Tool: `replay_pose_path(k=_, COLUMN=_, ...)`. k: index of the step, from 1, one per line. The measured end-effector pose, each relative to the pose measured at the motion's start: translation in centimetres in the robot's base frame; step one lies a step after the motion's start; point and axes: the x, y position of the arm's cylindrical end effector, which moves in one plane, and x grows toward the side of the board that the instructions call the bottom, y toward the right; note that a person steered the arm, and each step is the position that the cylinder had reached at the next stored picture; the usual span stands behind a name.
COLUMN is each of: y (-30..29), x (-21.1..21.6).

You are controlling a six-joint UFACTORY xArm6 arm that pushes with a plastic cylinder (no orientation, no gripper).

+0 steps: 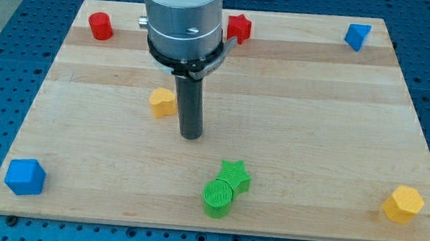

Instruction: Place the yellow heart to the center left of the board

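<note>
End effector: a straight dark rod under the arm's grey cylindrical housing (183, 20); it has no jaws, so it is neither wide nor narrow and holds nothing. My tip (190, 137) rests low near the middle of the bench (318, 106), slightly toward the view's left.

Yellow heart (163, 101): lies just beside the rod, on its left in the view and a little nearer the bench's top edge than my tip. Whether it touches the rod's side cannot be told; it is clear of the tip's end. It sits left of the bench's centre, well away from the left edge.

Red cylinder (100, 25): near the top left corner of the bench.

Red star (239, 28): at the top edge, partly hidden behind the arm's housing.

Blue block, top right (356, 36): near the top right corner; a small angular piece whose exact shape is hard to tell.

Blue cube (24, 176): in the bottom left corner.

Green star (234, 174): near the bottom edge, below and right of my tip.

Green cylinder (218, 199): touching the green star on its lower left, close to the bottom edge.

Yellow hexagon (403, 204): near the bottom right corner, well apart from everything else.
</note>
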Motion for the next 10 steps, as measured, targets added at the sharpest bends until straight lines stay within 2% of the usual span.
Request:
replay_pose_path(k=1, y=-0.7, x=-2.2)
replay_pose_path(k=4, y=-7.6, x=-4.4)
replay_pose_path(k=5, y=-6.2, x=-4.3)
replay_pose_path(k=6, y=-3.1, x=-1.0)
replay_pose_path(k=7, y=-2.0, x=-0.5)
replay_pose_path(k=8, y=-2.4, x=-8.7)
replay_pose_path(k=10, y=-3.8, x=-9.0)
